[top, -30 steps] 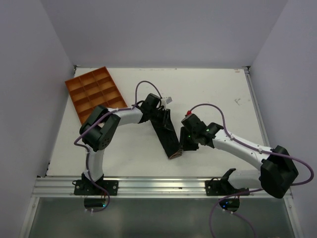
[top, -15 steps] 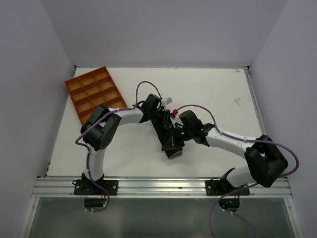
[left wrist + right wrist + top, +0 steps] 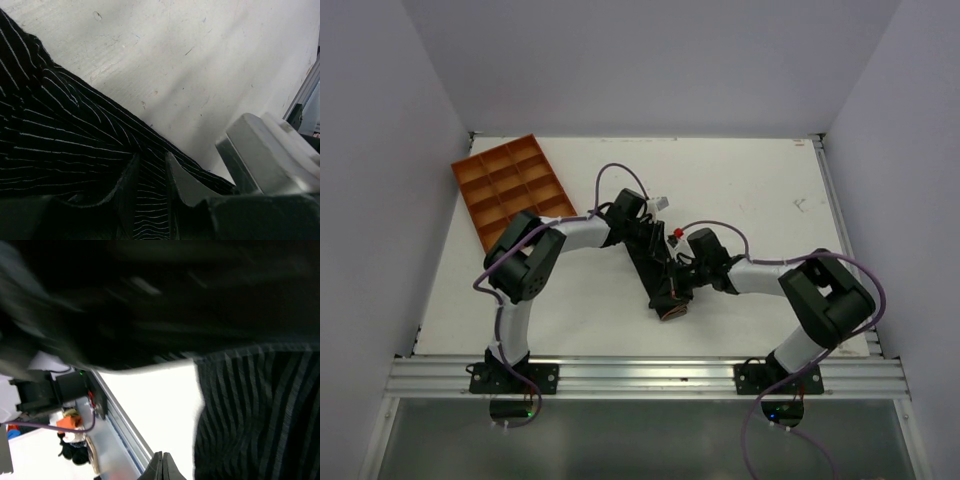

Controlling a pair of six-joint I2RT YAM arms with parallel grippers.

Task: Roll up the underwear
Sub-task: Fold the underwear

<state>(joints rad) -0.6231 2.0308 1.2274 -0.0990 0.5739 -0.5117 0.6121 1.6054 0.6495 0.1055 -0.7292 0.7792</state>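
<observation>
The underwear [image 3: 664, 300] lies on the table [image 3: 760, 190] as a narrow black strip. It runs diagonally from the left gripper [image 3: 646, 240] at its far end to a reddish-brown edge at its near end. Its position matches that of one second ago.

The left gripper has not moved. In the left wrist view its fingers [image 3: 176, 182] stand close together with pinstriped fabric [image 3: 60, 135] between them, slightly parted over the far end of the strip.

The right arm has changed most. One second ago it reached in low from the right, with its gripper just right of the strip's near end. Now the elbow is folded up and drawn left, and the right gripper [image 3: 676, 283] sits over the near end of the strip. Its jaws, parted one second ago, are now fully closed. In the right wrist view the fingertips [image 3: 161, 466] meet over bare table, with striped fabric [image 3: 250, 415] just to their right and nothing visible between them.

The orange compartment tray [image 3: 510, 185] sits at the far left, well apart from the strip.
</observation>
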